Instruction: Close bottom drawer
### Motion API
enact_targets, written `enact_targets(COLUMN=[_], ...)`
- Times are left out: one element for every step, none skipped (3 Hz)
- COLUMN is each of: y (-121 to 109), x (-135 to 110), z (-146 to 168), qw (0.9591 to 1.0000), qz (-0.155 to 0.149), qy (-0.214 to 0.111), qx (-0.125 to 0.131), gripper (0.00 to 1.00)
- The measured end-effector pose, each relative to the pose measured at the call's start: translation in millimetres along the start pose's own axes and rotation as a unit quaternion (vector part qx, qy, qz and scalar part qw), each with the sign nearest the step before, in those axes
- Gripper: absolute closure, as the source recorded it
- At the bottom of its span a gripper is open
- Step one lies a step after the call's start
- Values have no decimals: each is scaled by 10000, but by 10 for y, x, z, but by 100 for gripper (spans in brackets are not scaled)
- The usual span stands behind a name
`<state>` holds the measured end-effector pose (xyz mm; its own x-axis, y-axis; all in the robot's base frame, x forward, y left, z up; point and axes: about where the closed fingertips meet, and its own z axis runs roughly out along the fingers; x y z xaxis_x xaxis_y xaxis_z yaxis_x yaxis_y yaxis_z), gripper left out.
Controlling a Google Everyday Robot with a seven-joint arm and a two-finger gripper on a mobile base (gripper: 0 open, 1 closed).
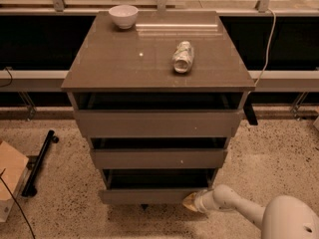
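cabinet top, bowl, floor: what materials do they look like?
Cabinet top: smooth grey-brown laminate or coated board, semi-gloss; it mirrors the light. Bowl: white, glazed-looking, likely ceramic. Floor: speckled, terrazzo-like. The bottom drawer front matches the top; the gripper sits at its right corner.
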<state>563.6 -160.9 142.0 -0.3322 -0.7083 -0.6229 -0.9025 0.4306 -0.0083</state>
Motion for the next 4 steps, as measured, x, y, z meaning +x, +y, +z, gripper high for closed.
enact_targets(y=[-143,-216,-185,-167], x=[-106,-188,-192,-196], z=[41,28,58,75], qw=[9998,9993,9994,9994], qz=[-108,-172,-172,-172], qy=[-134,-249,-248,-252], qx=[130,198,168,151], gripper=[81,58,28,3])
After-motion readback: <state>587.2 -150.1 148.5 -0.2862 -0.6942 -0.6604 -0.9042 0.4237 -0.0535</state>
